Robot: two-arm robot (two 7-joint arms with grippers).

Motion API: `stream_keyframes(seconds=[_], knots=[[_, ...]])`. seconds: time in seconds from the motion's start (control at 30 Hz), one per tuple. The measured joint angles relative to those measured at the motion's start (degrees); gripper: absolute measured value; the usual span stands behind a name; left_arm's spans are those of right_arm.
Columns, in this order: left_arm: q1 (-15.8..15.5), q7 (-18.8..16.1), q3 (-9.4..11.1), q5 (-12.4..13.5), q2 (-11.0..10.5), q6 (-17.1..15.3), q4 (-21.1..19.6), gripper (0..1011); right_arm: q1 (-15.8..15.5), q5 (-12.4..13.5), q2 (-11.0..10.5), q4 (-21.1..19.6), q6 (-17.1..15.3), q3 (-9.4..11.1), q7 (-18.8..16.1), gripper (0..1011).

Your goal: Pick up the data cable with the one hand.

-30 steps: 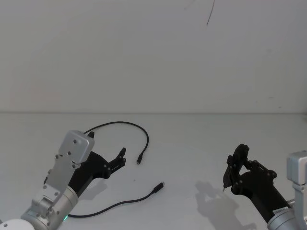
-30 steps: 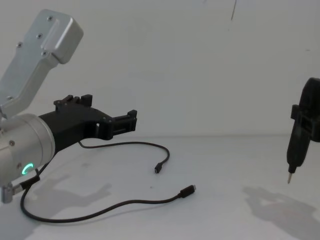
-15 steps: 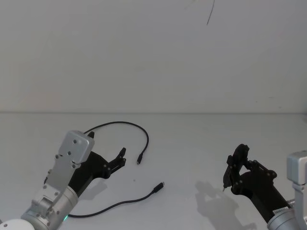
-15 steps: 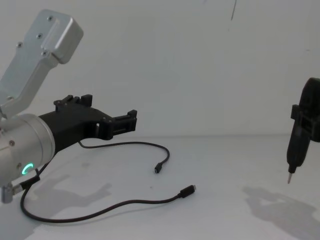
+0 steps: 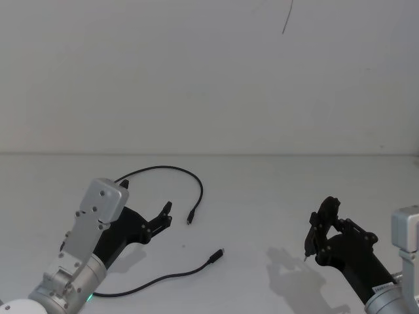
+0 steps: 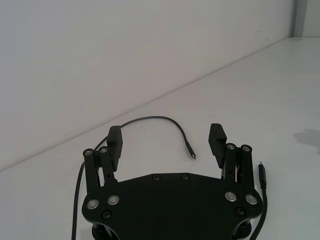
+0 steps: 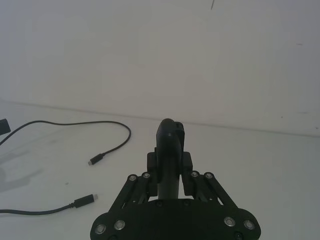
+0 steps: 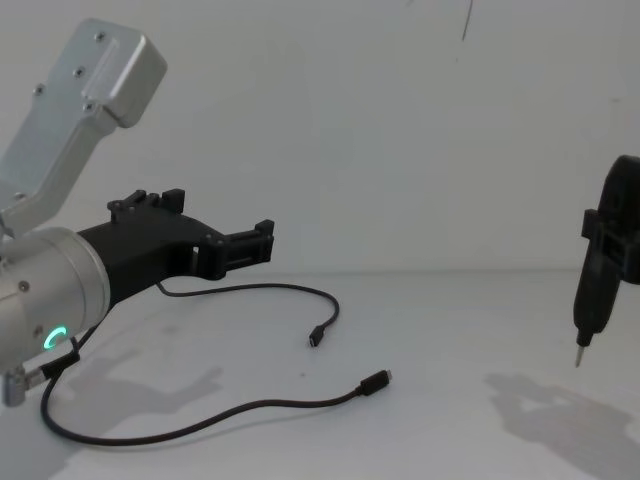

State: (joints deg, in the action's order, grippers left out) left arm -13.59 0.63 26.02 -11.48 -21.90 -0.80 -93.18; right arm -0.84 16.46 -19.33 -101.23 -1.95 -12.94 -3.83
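The long, thin black data cable [image 5: 171, 167] lies loose on the plain white table [image 5: 262, 183], on the robot's left half, touched by neither gripper. From behind the left arm one stretch curves away and round to the right, then bends back toward the robot and ends in a small black-and-metal plug [image 8: 315, 337]. The other stretch runs along the near side of the table, from below the left wrist to a second plug [image 8: 375, 380], which lies nearer the robot and a little to the right of the first; the two plugs are near each other but apart. The black plastic two-finger left gripper [image 6: 166, 142], on a fat silver cylindrical wrist [image 8: 50, 300] with a green ring light [image 8: 55, 338], hangs above the table over the cable's left part. Its jaws are spread wide with nothing between them, and in the left wrist view the cable's far curve and first plug show beyond the gap. Well apart on the right, the right gripper [image 7: 170, 162] hangs above bare table with its fingers clamped on a slim black tool with a thin metal tip [image 8: 600, 290], the tip pointing down and clear of the surface.
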Motion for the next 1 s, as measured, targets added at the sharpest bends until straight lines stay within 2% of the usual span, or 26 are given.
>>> stream_keyframes(seconds=[0.8,1.0], knots=[[-0.01,0.00,0.00,0.00,0.01,0.00,0.00,1001,0.00,0.00,0.00,0.00,0.00,0.00,0.00,263],[-0.59,1.39,0.15,-0.34,-0.01,-0.43,0.48,1001,0.00,0.00,0.00,0.00,0.00,0.00,0.00,263]])
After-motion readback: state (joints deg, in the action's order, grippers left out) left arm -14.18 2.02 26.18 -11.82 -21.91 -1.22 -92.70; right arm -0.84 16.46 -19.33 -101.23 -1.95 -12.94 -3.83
